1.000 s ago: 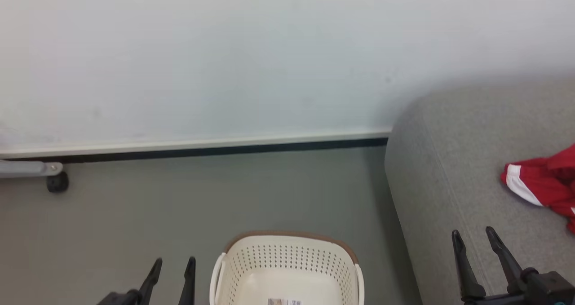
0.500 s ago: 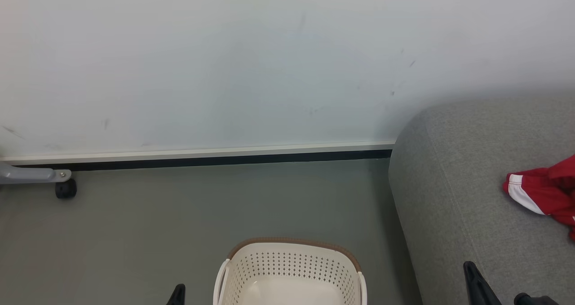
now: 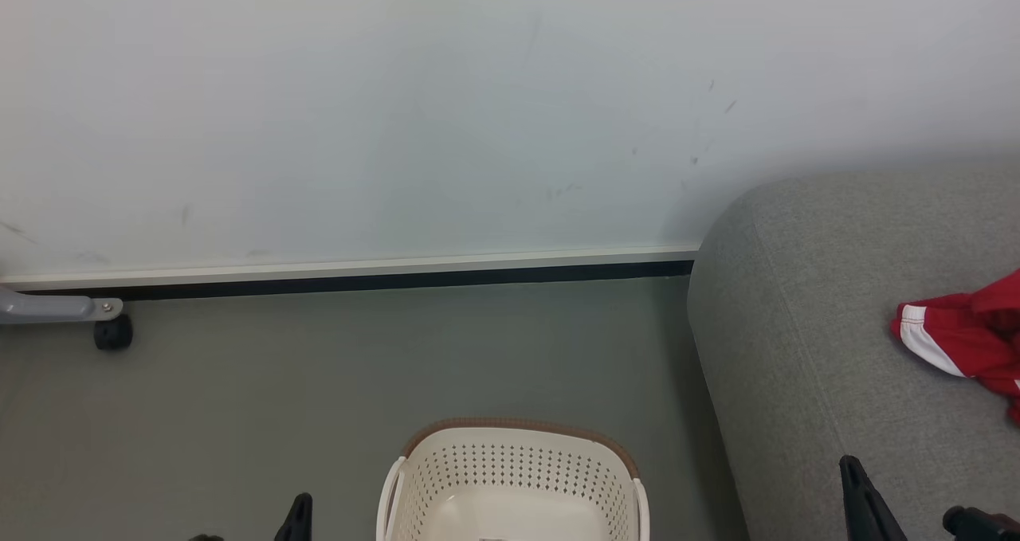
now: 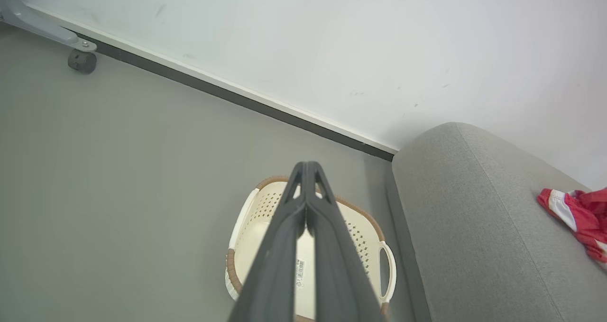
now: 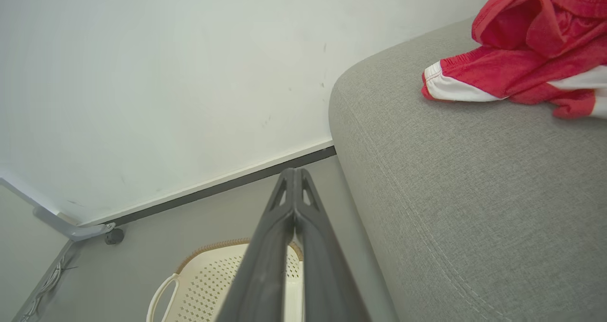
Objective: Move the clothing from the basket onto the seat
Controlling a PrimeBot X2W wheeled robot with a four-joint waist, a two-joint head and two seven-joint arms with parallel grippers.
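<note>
The clothing [image 5: 512,70] lay crumpled on the seat [image 3: 805,326], well apart from the basket [image 3: 518,465]. Its white-banded hem pointed toward the seat's rounded end, and its length ran away past the head view's right edge. It was soft, slightly glossy red cloth with white panels. The seat was grey woven fabric with stitched seams. The basket, cream perforated plastic with a brown woven-look rim and white side handles, stood on the grey floor [image 3: 319,382] beside it. The left gripper [image 4: 307,166] and right gripper [image 5: 294,171] were both pressed closed, holding nothing.

Woven grey cloth seat [image 3: 797,350]; perforated matt plastic basket [image 3: 510,477].
</note>
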